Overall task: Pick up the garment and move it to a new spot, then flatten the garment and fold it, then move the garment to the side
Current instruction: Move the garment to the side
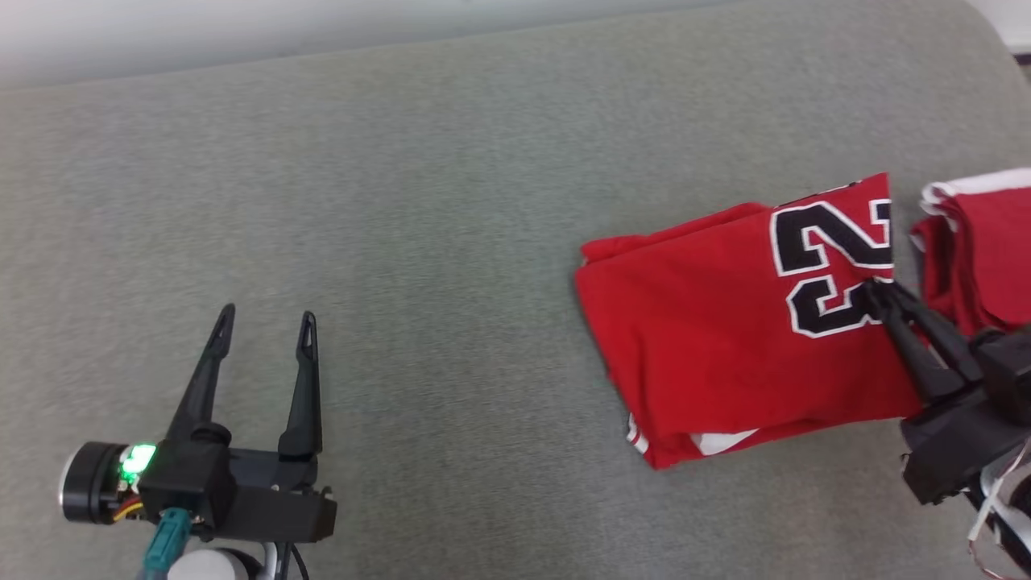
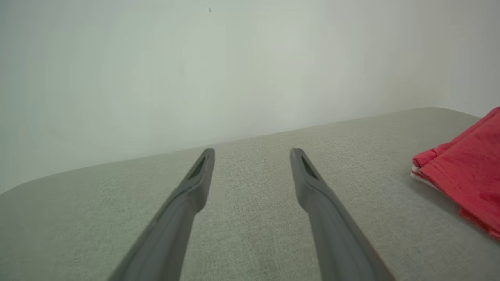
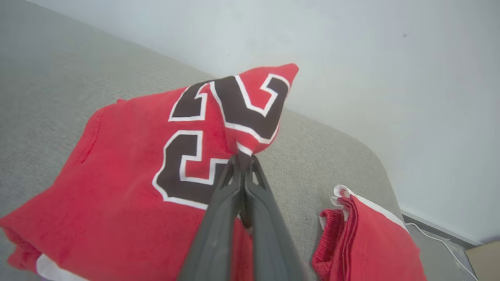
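A broad grey padded surface [image 1: 451, 201] ran up to a pale wall [image 2: 195, 70], and over on its right side lay the garment [image 1: 709, 346], a red jersey folded into a thick packet with a black number [image 1: 830, 266] facing up. The right gripper [image 1: 874, 288] had its fingers pressed together on a fold of red cloth at the packet's right edge, right by that number, and in the right wrist view the pinched corner peaked upward off the stack. Here was the worry: the pinch looked as though it held only the upper layer or two, so a lift or drag from there could well have peeled the top open and left the lower layers behind, undoing the fold. The textured surface would likely have gripped the underside too, bunching the packet if it were pulled sideways. A second red pile [image 1: 979, 250] sat just beside it to the right, near the gripper's body, and a careless swing that way might have knocked or snagged it. The left gripper [image 1: 267, 316] hung well apart on the far left, fingers spread and holding nothing, in no position to steady the far end if the cloth began to slide or unfurl.
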{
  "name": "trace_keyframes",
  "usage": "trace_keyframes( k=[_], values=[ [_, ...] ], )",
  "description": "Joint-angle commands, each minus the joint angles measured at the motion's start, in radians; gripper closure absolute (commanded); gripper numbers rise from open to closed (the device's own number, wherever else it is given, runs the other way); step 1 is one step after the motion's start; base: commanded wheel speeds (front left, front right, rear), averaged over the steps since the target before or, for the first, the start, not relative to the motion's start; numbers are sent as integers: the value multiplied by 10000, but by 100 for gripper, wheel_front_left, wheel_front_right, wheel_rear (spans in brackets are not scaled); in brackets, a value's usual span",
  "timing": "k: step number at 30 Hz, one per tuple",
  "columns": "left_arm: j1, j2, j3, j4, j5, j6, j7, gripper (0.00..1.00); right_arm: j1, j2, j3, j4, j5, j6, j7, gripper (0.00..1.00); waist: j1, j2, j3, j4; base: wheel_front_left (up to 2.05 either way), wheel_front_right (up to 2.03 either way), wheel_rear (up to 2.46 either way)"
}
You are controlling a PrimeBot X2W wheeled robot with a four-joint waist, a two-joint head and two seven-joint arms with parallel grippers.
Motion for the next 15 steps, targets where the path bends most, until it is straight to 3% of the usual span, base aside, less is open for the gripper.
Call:
trace_keyframes(
  k=[1, 9, 15],
  values=[
    [-144, 117, 14, -64, 111, 31, 85, 0, 53, -91, -111, -131, -80, -12, -64, 100, -1, -1, 484, -773, 0, 0, 0],
    [-628, 347, -106, -349, 406, -27, 481, 0, -484, -107, -806, 197, 240, -12, -377, 100, -1, -1, 1062, -1496, 0, 0, 0],
    [-1235, 490, -303, -552, 697, -150, 896, 0, -1705, -518, -982, 1583, 771, -12, -943, 100, -1, -1, 1737, -1684, 0, 0, 0]
  ],
)
